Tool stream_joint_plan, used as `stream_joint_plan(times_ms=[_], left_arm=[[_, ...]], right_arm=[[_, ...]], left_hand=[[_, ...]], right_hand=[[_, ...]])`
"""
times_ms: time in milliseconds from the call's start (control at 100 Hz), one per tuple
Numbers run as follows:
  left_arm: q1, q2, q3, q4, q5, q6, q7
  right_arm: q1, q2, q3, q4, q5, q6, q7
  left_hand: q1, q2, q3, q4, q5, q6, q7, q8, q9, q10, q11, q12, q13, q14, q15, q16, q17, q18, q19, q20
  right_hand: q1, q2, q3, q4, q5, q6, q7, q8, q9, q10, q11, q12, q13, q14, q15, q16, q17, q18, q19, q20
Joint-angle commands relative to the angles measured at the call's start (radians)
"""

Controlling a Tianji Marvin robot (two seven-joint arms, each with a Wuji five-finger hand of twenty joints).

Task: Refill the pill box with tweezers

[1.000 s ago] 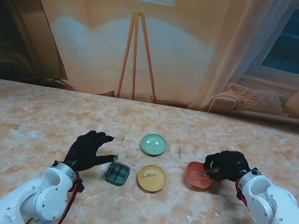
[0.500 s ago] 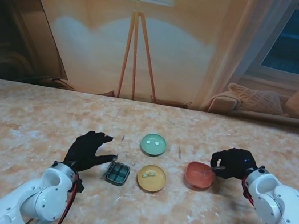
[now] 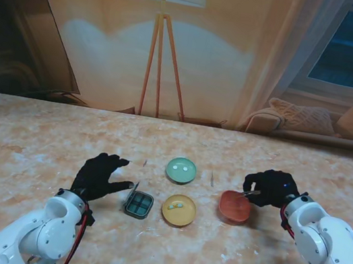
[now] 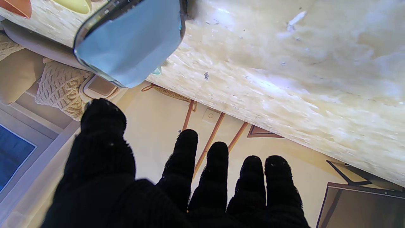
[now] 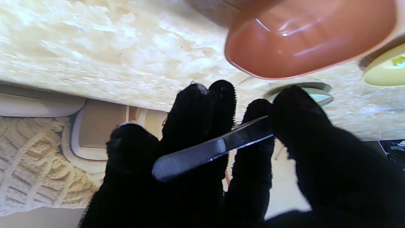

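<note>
My right hand is pinching the tweezers beside the orange dish. My left hand is lying open, holding nothing, by the pill box.

Pill box left of three dishes

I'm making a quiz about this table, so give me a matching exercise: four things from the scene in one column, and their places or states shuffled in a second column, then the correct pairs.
Things:
1. round green dish
2. round yellow dish
3. round orange dish
4. small dark pill box with square compartments

Places or states:
A. lid open, beside the left hand
B. farthest from me of the three dishes
C. under the metal tweezers held by the right hand
D. between the pill box and the orange dish

Pairs: 1-B, 2-D, 3-C, 4-A
</note>
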Motion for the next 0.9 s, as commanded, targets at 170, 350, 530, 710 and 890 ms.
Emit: stream_joint_plan(times_ms=[170,350,530,710,890], left_arm=[[0.019,0.01,-0.035,-0.021,0.015,-0.002,-0.035],[0.03,0.012,-0.057,-0.029,0.019,-0.007,-0.047],[0.041,0.013,-0.074,-0.033,0.022,-0.011,-0.047],[0.047,0.015,-0.09,-0.034,0.028,-0.019,-0.05],[0.047,0.015,-0.098,-0.023,0.025,-0.031,-0.048]], right_arm=[[-0.001,-0.021,-0.057,-0.024,0.023,-0.008,-0.011],[-0.004,-0.026,-0.093,-0.043,0.045,-0.02,-0.016],[-0.004,-0.03,-0.14,-0.05,0.064,-0.029,-0.024],[0.014,-0.033,-0.203,-0.039,0.075,-0.018,-0.038],[0.037,-0.038,-0.264,-0.032,0.081,0.019,-0.058]], left_hand=[[0.005,0.039,-0.029,0.034,0.012,0.009,-0.014,0.003,-0.008,0.006,-0.012,0.001,-0.031,-0.005,-0.009,0.008,-0.02,-0.02,-0.019,0.001],[0.004,0.039,-0.029,0.034,0.015,0.012,-0.017,0.002,-0.008,0.008,-0.013,0.0,-0.034,-0.004,-0.007,0.006,-0.019,-0.02,-0.025,-0.002],[0.004,0.039,-0.029,0.034,0.015,0.011,-0.018,0.002,-0.006,0.008,-0.013,-0.001,-0.036,-0.006,-0.007,0.004,-0.019,-0.021,-0.028,-0.003],[0.004,0.042,-0.029,0.034,0.016,0.015,-0.021,0.002,-0.008,0.005,-0.014,-0.001,-0.038,-0.014,-0.006,0.002,-0.02,-0.025,-0.03,-0.004],[0.004,0.043,-0.029,0.034,0.018,0.019,-0.023,0.001,-0.011,0.007,-0.015,-0.002,-0.046,-0.018,-0.007,0.0,-0.023,-0.032,-0.035,-0.006]], right_hand=[[0.034,-0.022,0.057,0.014,0.03,-0.02,0.039,-0.002,0.016,0.058,0.019,0.009,0.007,-0.082,0.044,0.035,0.036,-0.111,0.025,0.039],[0.022,-0.042,0.069,0.008,0.019,-0.002,0.033,0.0,0.001,0.065,0.024,0.016,-0.004,-0.085,0.055,0.045,0.03,-0.113,0.016,0.052],[0.018,-0.041,0.074,0.006,0.017,0.012,0.032,0.0,-0.003,0.072,0.034,0.021,-0.002,-0.093,0.074,0.056,0.035,-0.122,0.023,0.068],[0.026,-0.021,0.065,0.009,0.032,0.012,0.036,0.0,0.002,0.074,0.047,0.023,0.005,-0.098,0.092,0.065,0.039,-0.125,0.032,0.084],[0.038,-0.016,0.061,0.011,0.04,0.008,0.04,0.0,0.007,0.074,0.052,0.021,0.01,-0.099,0.103,0.07,0.041,-0.128,0.039,0.095]])
